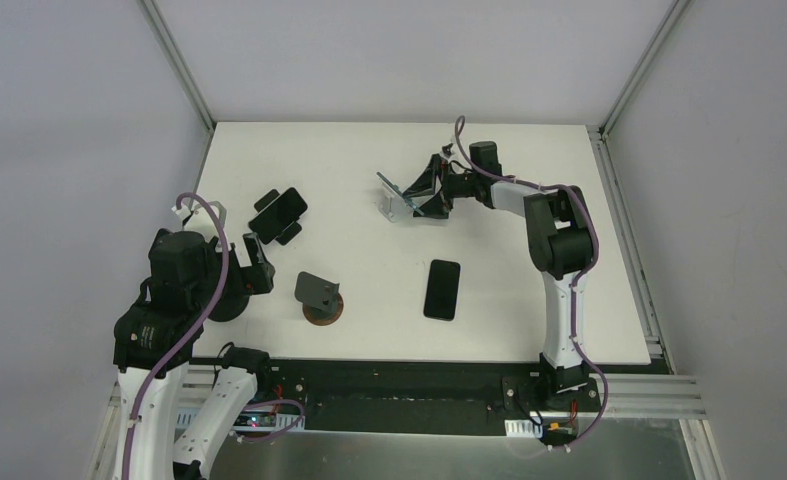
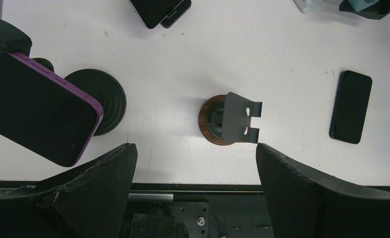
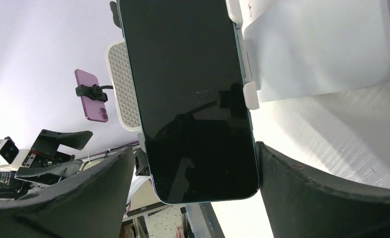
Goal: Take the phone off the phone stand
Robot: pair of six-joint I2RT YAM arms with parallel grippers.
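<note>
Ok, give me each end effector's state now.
Left end effector: open, holding nothing.
Right end effector: open, straddling the phone in the white stand, not visibly gripping.

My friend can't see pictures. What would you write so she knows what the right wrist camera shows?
A phone with a dark screen sits in a white stand, and the two black fingers of the right gripper stand open on either side of it, close to its edges. Far behind, a purple phone is clamped in a black holder.

Probably a robotics lab: aluminium frame [image 1: 659, 400] around a white table [image 1: 299, 160].
</note>
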